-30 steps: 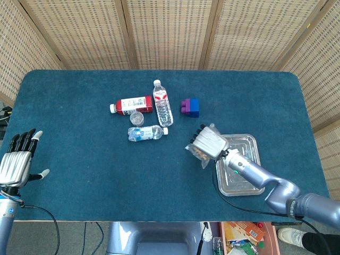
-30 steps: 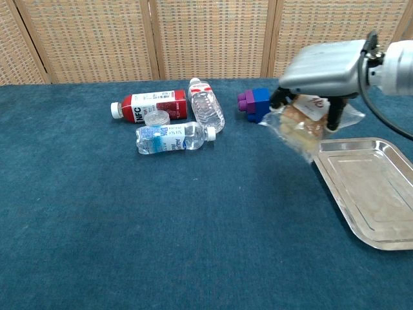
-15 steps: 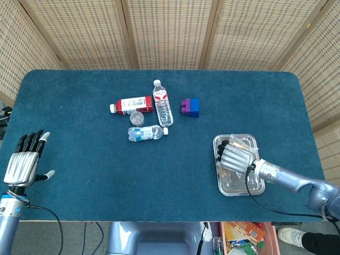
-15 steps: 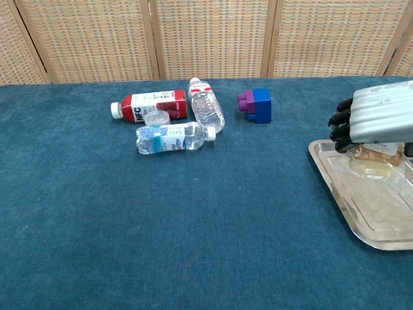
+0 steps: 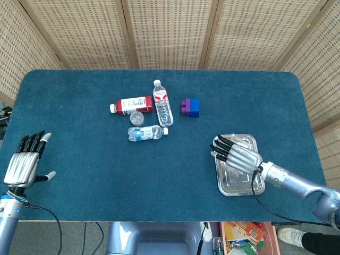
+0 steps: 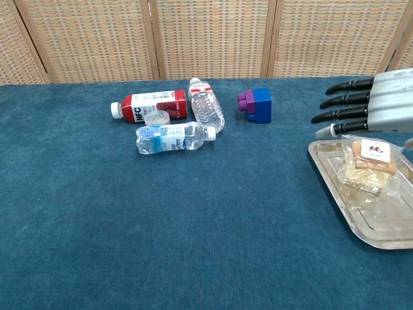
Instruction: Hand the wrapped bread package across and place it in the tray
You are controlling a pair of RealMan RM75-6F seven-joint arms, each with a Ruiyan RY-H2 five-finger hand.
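The wrapped bread package (image 6: 369, 166) lies flat in the metal tray (image 6: 335, 187) at the front right of the table, its white label facing up. My right hand (image 6: 371, 108) hovers just above it with the fingers stretched out and spread toward the left, holding nothing. In the head view the right hand (image 5: 239, 155) covers part of the tray (image 5: 234, 190) and hides the bread. My left hand (image 5: 24, 164) is open over the table's front left corner, away from everything.
A red juice bottle (image 6: 150, 105), two clear water bottles (image 6: 206, 105) (image 6: 171, 137) and a small clear cap (image 6: 156, 118) lie together at the table's middle left. A purple and blue block (image 6: 255, 104) stands behind the tray. Wicker screens close off the back.
My right hand carried the bread rightward from beside the block to over the tray, set it down and opened its fingers. The left hand barely shifted.
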